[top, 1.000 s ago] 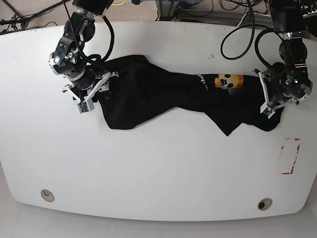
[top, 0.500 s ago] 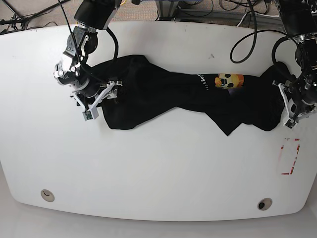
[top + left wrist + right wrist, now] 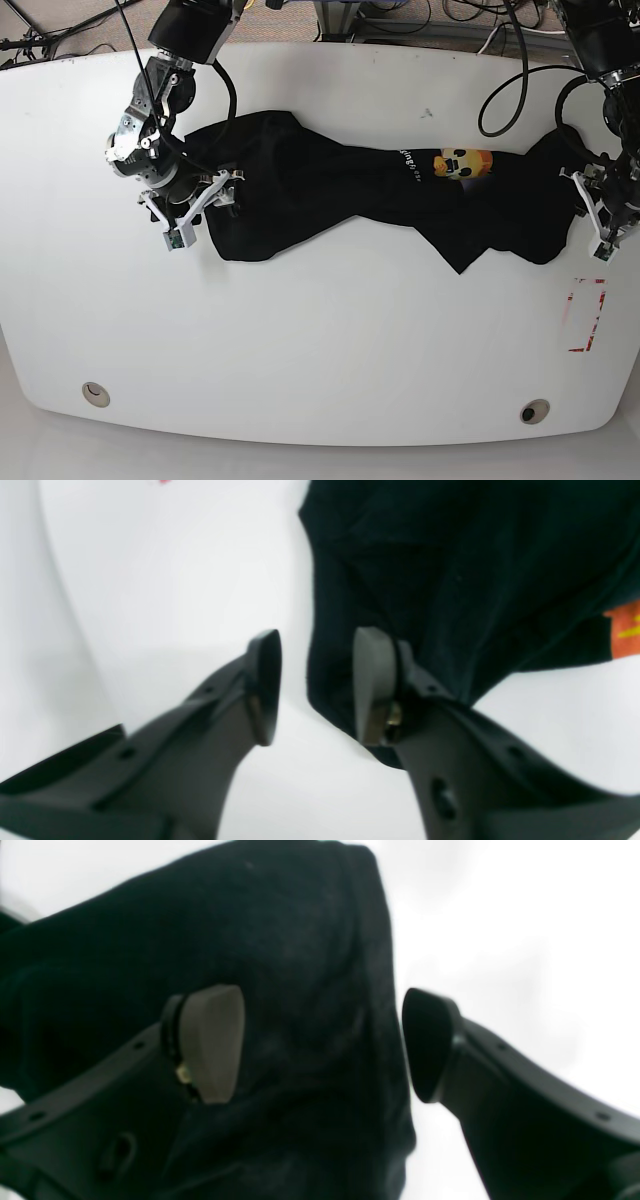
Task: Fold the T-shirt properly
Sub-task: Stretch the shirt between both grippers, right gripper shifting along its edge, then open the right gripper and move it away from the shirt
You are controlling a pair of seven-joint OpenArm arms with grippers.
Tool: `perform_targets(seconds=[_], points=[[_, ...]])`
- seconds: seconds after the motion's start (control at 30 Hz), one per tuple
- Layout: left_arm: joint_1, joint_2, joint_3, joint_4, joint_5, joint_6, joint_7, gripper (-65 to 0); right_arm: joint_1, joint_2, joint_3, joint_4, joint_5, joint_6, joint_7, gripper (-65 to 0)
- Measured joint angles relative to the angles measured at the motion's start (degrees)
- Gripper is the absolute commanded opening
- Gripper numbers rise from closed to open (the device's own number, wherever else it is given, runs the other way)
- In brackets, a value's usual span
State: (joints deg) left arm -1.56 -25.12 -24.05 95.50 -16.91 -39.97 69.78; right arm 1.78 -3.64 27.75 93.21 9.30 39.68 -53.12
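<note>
T-shirt [image 3: 380, 195] stretches lengthwise between desk [image 3: 320, 340] ends; right pincer [image 3: 320, 1045] gapes wide over one end, left pincer [image 3: 315, 685] narrower, empty, straddling the other.

White table [image 3: 320, 340]: black T-shirt [image 3: 330, 185], red marking [image 3: 587, 315].

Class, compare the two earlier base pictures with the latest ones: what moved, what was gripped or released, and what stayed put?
The left tool slid outward toward the table's edge, leaving the T-shirt's end where it was. The right tool opened wider over the other end and shifted slightly. Neither tool is clamped on cloth now. The printed face and the shirt's middle stayed put.
</note>
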Motion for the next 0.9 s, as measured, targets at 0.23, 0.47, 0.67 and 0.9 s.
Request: perform_targets(seconds=[0.23,0.47,0.67,0.9], points=[[0.2,0.1,0.1,-1.3,0.3,0.0,-0.2,-43.4,-0.3,0.4,0.3,-0.3,-0.1,0.0,-0.1,-17.0],[-0.6,-0.4,-2.8,-1.0,0.5,0.0,0.0,-42.2,-0.2,0.2,0.1,-1.7,0.2,0.0,-0.1,-17.1],[-0.5,-0.3,-3.7,-1.2,0.2,0.0,0.0,-41.5,-0.3,0.0,0.0,-2.1,1.1,0.0,-1.0,-17.5],[-0.5,-0.3,-3.1,-2.1,0.2,0.0,-0.3,-42.2,-0.4,0.6,0.1,-2.1,1.3,0.0,-1.1,-17.6]])
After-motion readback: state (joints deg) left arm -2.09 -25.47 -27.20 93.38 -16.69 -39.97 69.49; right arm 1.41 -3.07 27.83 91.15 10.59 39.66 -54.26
